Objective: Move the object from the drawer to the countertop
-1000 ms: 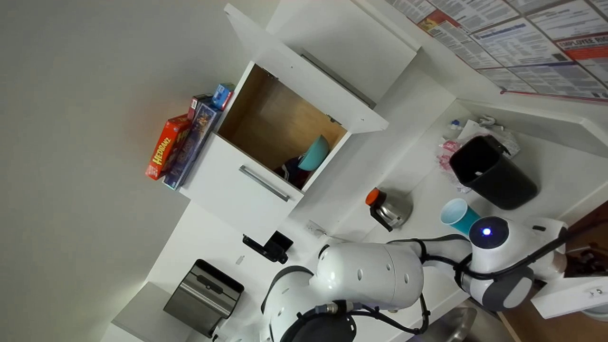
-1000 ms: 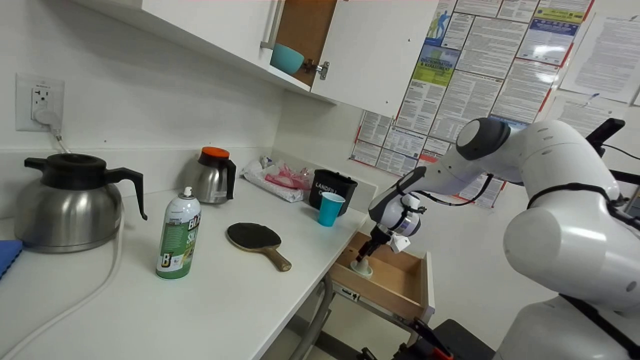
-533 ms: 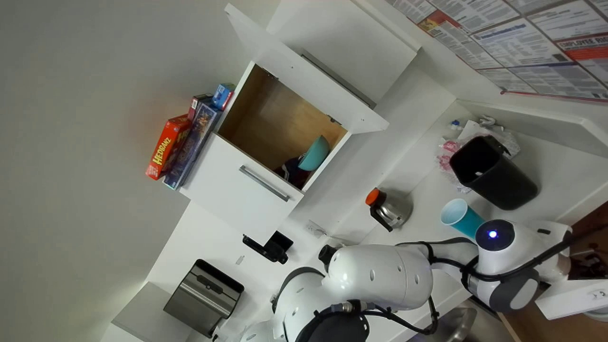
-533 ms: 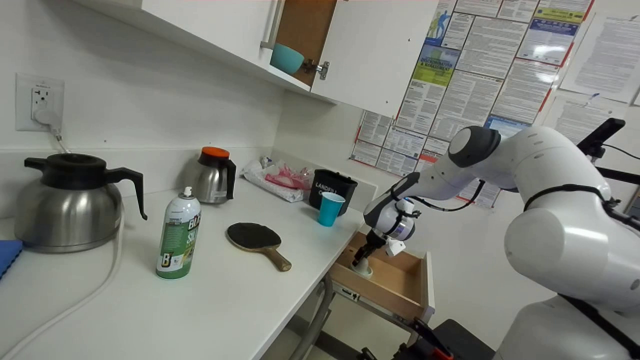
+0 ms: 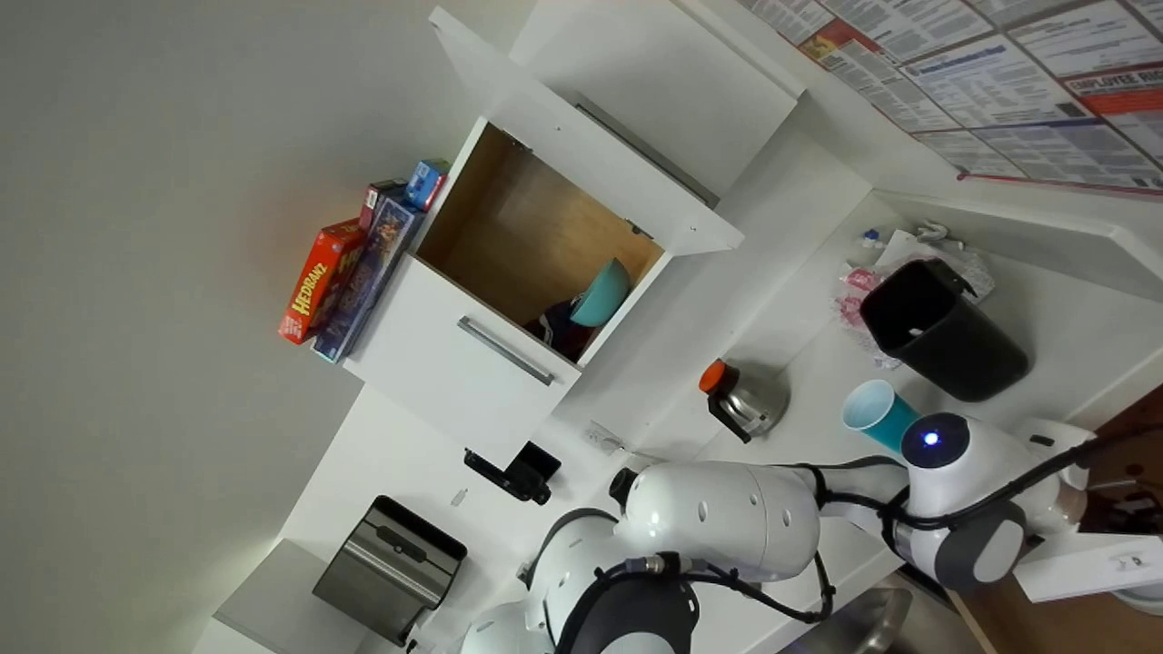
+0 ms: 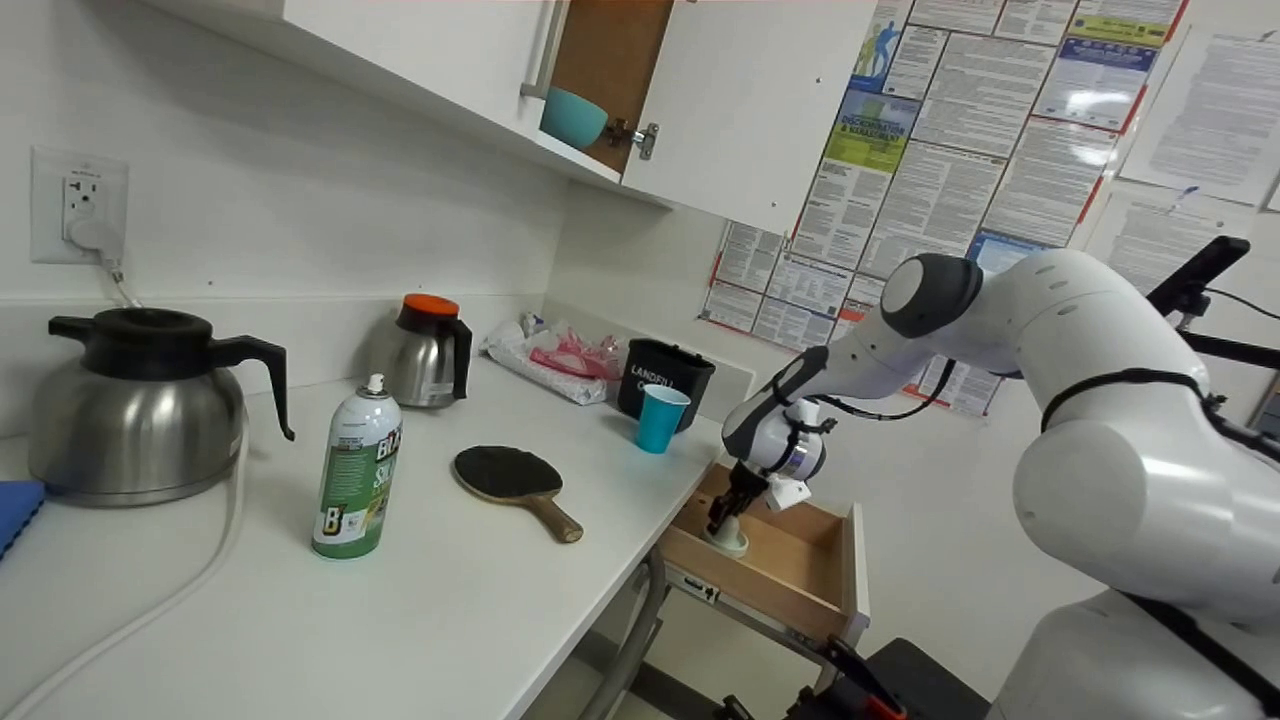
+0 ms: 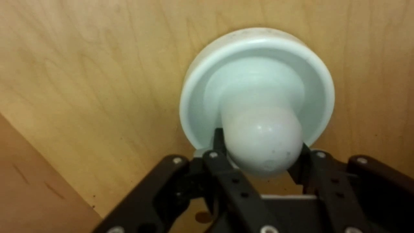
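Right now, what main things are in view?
knobbed dish: 1, white, in drawer
drawer: 1, white and brown, open beside countertop
countertop: 1, white, below cabinet
carafes: 2, silver, on countertop
spray can: 1, green and white, on countertop
paddle: 1, black, on countertop
cup: 1, blue, on countertop
bin: 1, black, on countertop
bowl: 1, teal, in cabinet
boxes: 4, red or blue, atop cabinet
posters: several, mostly white, on wall
robot arm: 1, white, over drawer
gripper: 1, black, straddling dish's knob

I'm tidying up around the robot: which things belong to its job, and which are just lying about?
Part of the job: gripper, white knobbed dish, open drawer, countertop.
Just lying about: spray can, paddle, blue cup, black bin, orange-topped carafe, large steel carafe, crumpled plastic.
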Tool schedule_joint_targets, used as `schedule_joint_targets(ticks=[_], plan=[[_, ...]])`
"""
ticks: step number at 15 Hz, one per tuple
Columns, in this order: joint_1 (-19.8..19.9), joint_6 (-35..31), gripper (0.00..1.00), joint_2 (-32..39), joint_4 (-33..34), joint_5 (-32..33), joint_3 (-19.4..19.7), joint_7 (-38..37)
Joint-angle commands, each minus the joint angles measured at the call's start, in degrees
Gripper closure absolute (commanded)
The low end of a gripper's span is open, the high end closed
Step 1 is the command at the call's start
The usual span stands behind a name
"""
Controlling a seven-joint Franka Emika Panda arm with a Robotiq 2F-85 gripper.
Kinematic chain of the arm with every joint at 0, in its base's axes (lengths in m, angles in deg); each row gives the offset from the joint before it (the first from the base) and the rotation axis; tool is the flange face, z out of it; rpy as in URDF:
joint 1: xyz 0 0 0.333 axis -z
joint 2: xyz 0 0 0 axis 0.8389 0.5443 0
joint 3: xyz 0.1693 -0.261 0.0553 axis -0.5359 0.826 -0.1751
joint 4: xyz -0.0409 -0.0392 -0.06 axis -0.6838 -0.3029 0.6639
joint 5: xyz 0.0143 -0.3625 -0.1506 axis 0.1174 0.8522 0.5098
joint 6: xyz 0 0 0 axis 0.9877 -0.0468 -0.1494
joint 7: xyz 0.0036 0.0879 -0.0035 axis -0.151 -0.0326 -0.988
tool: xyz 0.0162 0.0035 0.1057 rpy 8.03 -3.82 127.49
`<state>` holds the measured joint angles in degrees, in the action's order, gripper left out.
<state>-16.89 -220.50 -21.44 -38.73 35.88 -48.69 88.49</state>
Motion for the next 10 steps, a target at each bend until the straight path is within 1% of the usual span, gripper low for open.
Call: schedule_joint_targets(ticks=[1, 3, 5, 8, 10], plan=[[-0.78, 3.43, 0.80, -5.32, -3.95, 0.91, 0.21, -3.96], [-1.32, 3.22, 0.80, -8.69, -6.96, 0.65, 0.34, -5.59], [-2.71, 2.26, 0.80, -12.54, -10.41, 1.02, 1.60, -7.85], [-6.92, 3.55, 0.80, -19.29, -16.24, 3.11, 6.15, -12.51], [-10.47, 4.46, 0.80, -24.32, -20.84, 5.94, 9.73, -15.33]])
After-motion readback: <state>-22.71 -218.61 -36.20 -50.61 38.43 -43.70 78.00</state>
